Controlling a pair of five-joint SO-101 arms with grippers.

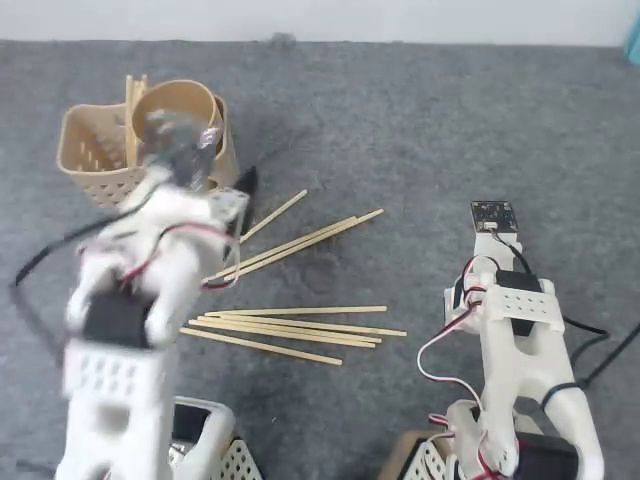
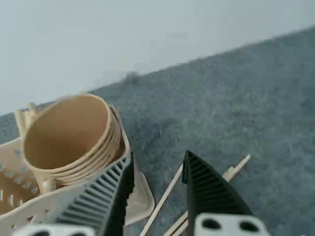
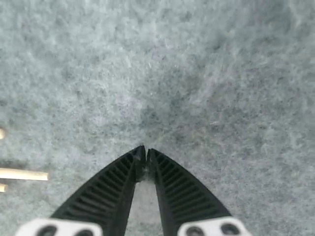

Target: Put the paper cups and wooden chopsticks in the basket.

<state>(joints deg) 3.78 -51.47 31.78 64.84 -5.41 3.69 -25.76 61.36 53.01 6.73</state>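
Paper cups (image 1: 180,115) are seen stacked inside the basket (image 1: 85,160); many wooden chopsticks (image 1: 290,330) are left lying near the basket. The left gripper (image 2: 158,162) is held open and empty just beside the basket, the right gripper (image 3: 146,150) closed on nothing, well apart.

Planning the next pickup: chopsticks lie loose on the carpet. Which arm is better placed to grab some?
Probably left: the left hand is open beside the basket, chopsticks just ahead; the right hand is shut over bare carpet.
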